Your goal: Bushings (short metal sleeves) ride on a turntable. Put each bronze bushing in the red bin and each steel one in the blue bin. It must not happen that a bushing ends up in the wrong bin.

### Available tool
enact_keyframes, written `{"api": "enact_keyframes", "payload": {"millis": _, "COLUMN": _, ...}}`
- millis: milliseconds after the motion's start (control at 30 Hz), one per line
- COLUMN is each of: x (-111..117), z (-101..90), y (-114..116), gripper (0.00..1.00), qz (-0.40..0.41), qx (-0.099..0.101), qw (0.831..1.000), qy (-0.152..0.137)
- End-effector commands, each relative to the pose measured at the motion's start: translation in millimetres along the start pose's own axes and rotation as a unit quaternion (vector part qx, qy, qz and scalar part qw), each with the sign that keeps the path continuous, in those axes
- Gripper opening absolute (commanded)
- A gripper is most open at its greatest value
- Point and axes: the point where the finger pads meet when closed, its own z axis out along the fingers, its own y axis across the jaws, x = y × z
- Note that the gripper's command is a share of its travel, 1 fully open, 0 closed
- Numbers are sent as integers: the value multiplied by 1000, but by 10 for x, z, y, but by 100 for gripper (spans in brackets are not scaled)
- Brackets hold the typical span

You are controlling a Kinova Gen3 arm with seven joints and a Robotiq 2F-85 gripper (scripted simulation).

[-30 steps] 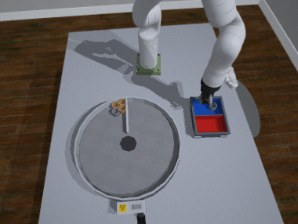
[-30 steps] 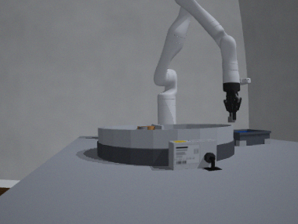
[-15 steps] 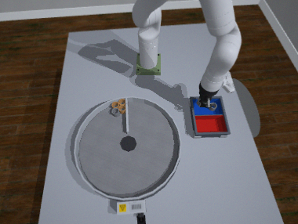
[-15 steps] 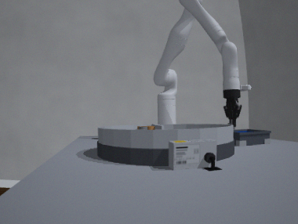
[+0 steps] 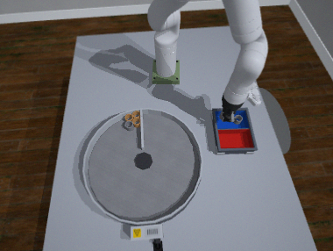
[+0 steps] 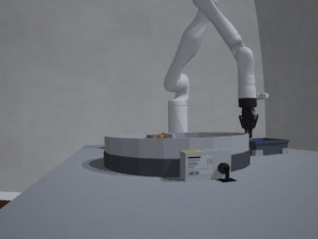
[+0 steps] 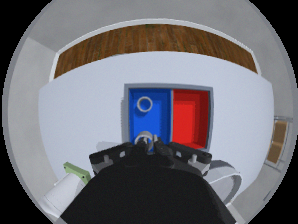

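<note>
One steel bushing (image 7: 141,133) sits pinched in your nearly closed gripper (image 5: 228,118) (image 6: 250,134) (image 7: 150,139), over the blue bin (image 5: 232,126) (image 6: 260,140) (image 7: 159,117); release it low, away from the loose steel bushing (image 5: 241,119) (image 7: 151,104) at twelve o'clock, wrist view.

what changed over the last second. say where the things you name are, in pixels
The claw (image 5: 228,118) (image 6: 250,133) (image 7: 150,139) moved down toward the blue bin (image 5: 230,125) (image 6: 259,140) (image 7: 157,120), shut on a steel bushing (image 7: 144,133). Nothing newly gripped or released. The bushings on the turntable (image 5: 118,175) (image 6: 176,146) look unmoved.
</note>
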Motion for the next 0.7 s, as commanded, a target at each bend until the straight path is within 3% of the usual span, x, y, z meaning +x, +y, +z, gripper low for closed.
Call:
{"api": "enact_keyframes", "payload": {"millis": 0, "x": 2, "z": 21, "y": -16, "gripper": 0, "qz": -1, "qx": 2, "qw": 1000, "qy": -1}}
{"api": "enact_keyframes", "payload": {"millis": 667, "x": 2, "z": 116, "y": -16, "gripper": 0, "qz": -1, "qx": 2, "qw": 1000, "qy": -1}}
